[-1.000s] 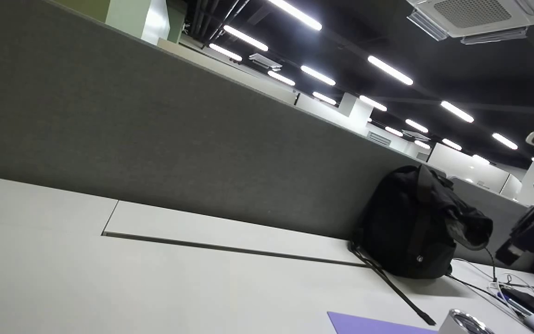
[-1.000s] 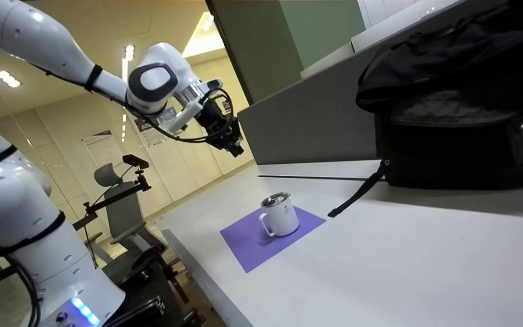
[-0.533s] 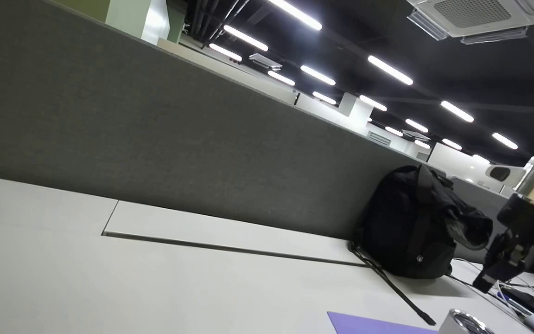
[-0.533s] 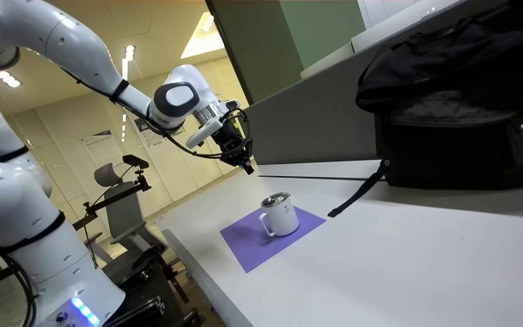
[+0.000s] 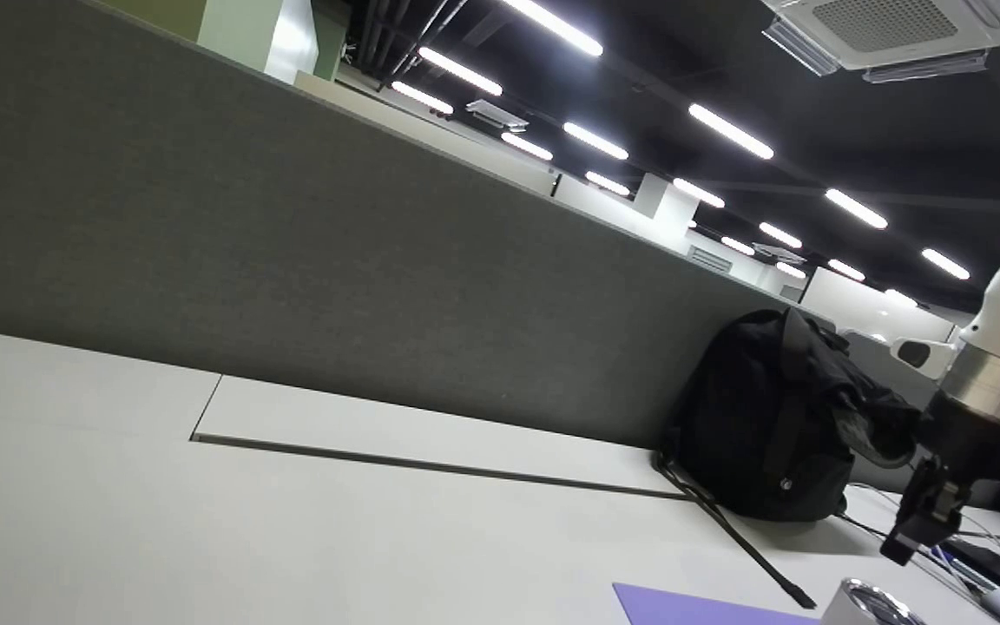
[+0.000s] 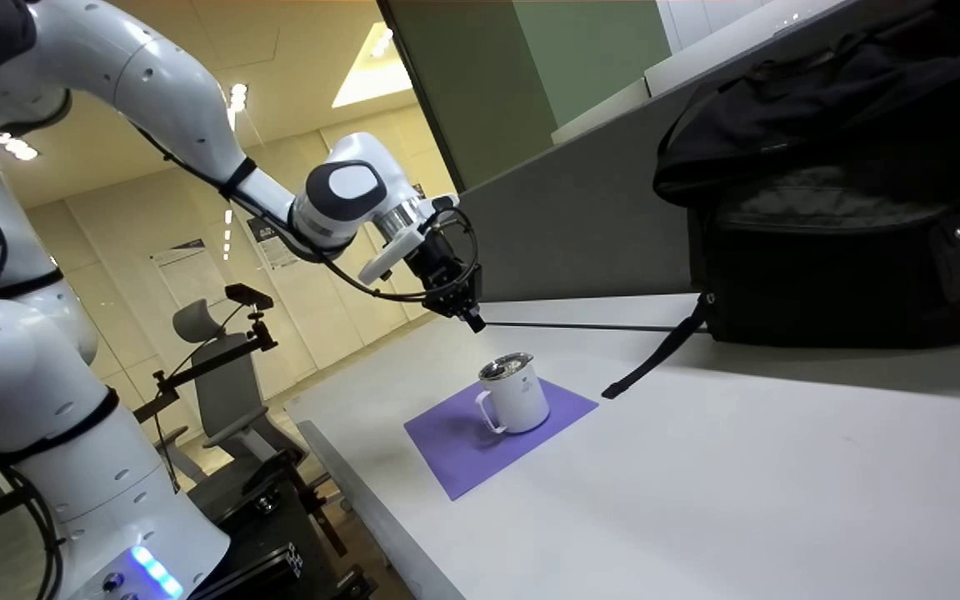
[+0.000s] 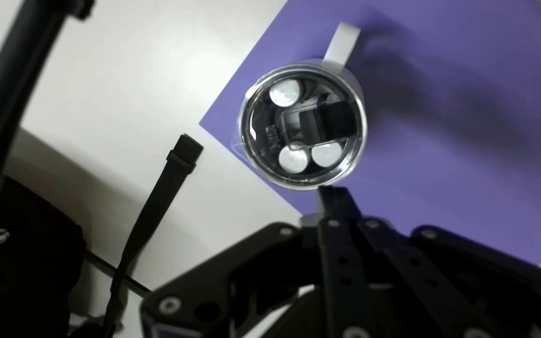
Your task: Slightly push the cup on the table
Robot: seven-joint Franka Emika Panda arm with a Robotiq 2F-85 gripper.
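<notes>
The white cup (image 6: 517,402) with a clear lid stands upright on a purple sheet on the off-white table (image 6: 697,483). Its handle points towards the robot base side. In the wrist view I look down on the cup (image 7: 273,131) with several round white objects under its lid. In an exterior view only the cup's top (image 5: 847,605) shows at the bottom edge. My gripper (image 6: 477,325) is shut and empty, above and just beyond the cup, apart from it. In the wrist view the shut gripper (image 7: 334,190) appears at the cup's near rim.
The purple sheet (image 6: 447,446) lies under the cup. A black backpack (image 6: 847,267) stands against the grey partition (image 6: 580,233), its strap (image 6: 655,360) lying on the table near the sheet. Cables (image 5: 891,542) lie beyond the backpack.
My gripper has come down and forward towards the cup, closing from slightly open to shut. It has moved right in one exterior frame and further into view in another. The cup has not moved.
</notes>
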